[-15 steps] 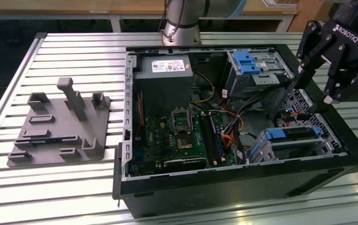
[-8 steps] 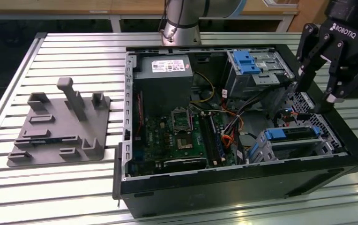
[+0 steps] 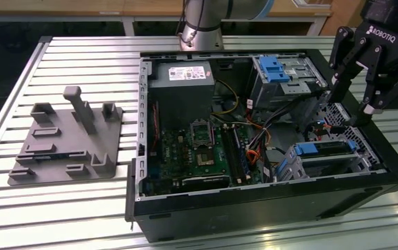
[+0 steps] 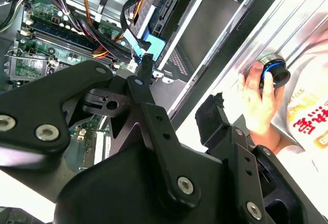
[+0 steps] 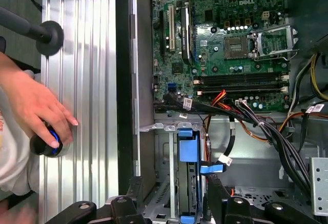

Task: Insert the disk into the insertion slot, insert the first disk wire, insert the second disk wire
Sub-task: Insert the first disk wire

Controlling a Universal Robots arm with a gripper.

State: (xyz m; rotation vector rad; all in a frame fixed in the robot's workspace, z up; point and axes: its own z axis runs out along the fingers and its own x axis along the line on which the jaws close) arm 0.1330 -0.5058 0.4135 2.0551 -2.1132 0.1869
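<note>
- Gripper point(image 3: 350, 110) hangs over the open computer case point(image 3: 255, 208) at the exterior view's right, jaws spread apart and holding nothing.
- Disk point(image 5: 187, 152) sits inside the insertion slot point(image 3: 298, 167), just below the gripper.
- Black cable bundle point(image 5: 256, 121) runs beside the slot.
- Person's hand point(image 5: 33, 103) touches a blue-ringed knob point(image 5: 46, 144) on the slatted table point(image 5: 92, 80).

White lettering is showing on the black housing of the gripper point(image 3: 352, 108), above its fingers point(image 3: 338, 83) in the exterior view. A white printed label point(image 3: 188, 73) is sitting on the power supply point(image 3: 185, 91), well apart from the fingers, its print too small to make out. Red characters are showing on a person's white shirt point(image 4: 310, 121), off to one side of the fingers. White lettering is standing on the motherboard point(image 5: 215, 29), ahead of the fingers.
</note>
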